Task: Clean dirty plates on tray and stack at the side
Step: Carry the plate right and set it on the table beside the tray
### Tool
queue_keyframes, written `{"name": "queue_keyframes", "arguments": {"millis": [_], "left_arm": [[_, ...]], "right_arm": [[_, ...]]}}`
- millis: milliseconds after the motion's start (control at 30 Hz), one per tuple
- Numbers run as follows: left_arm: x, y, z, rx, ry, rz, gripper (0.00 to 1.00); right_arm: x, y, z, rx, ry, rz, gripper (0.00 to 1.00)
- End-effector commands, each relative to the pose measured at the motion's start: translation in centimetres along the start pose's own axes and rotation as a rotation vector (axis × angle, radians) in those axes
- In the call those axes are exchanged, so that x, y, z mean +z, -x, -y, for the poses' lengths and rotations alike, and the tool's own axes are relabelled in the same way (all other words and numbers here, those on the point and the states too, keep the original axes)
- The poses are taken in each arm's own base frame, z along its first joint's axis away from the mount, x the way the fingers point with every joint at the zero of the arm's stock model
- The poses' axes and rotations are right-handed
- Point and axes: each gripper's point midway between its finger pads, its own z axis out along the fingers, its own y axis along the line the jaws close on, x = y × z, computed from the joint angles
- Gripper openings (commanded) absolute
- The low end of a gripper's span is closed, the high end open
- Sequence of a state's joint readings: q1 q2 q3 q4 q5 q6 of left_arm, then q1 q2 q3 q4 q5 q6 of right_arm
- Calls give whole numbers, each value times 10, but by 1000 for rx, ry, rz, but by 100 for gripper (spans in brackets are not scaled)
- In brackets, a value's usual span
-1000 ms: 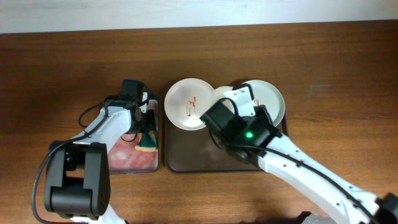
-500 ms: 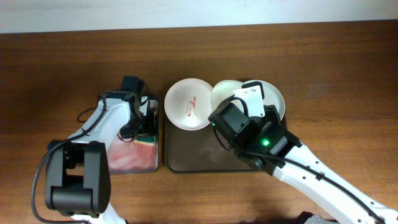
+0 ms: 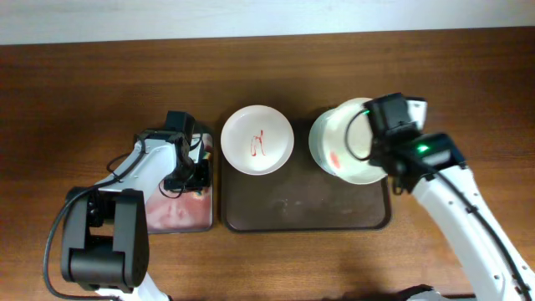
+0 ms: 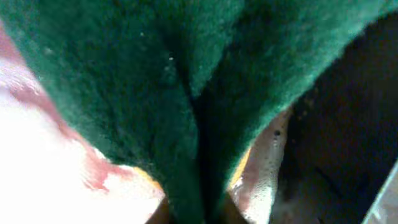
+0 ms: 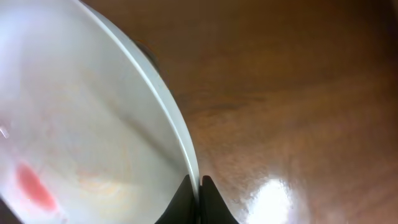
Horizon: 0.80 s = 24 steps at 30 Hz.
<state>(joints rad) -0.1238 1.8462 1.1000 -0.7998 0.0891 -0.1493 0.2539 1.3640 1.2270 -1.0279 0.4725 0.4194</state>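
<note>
One dirty plate (image 3: 257,140), white with a red squiggle, lies at the back left of the dark brown tray (image 3: 292,205). My right gripper (image 3: 378,142) is shut on the right rim of a second white plate (image 3: 343,150) with a red smear, holding it tilted over the tray's right end. In the right wrist view the fingertips (image 5: 199,190) pinch the plate's rim (image 5: 168,118). A third plate is not clearly visible. My left gripper (image 3: 196,165) is shut on a green sponge (image 4: 186,81) over the small pinkish tray.
The smaller black-rimmed pinkish tray (image 3: 171,213) sits just left of the brown tray. Bare wooden table (image 3: 451,75) lies to the right and behind. My left arm's base (image 3: 100,242) stands at the front left.
My right arm has swung from the tray's middle to the right, carrying the smeared plate with it. My left gripper has shifted a little on the pinkish tray with the sponge.
</note>
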Motion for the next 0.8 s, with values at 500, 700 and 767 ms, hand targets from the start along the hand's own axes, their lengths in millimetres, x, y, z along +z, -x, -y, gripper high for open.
{"name": "queue_keyframes", "arguments": {"millis": [500,700,767], "left_arm": [[6,-10,-4,3,12,-33,74],[6,-8,-4,4,11,-27,75],[6,-8,-4,4,11,-27,75]], "right_arm": [[13,2,38,32,94,-90,4],[-32,25,-3,-249,-155,192,4],[-54,33,-16,-308,-228,309,4]]}}
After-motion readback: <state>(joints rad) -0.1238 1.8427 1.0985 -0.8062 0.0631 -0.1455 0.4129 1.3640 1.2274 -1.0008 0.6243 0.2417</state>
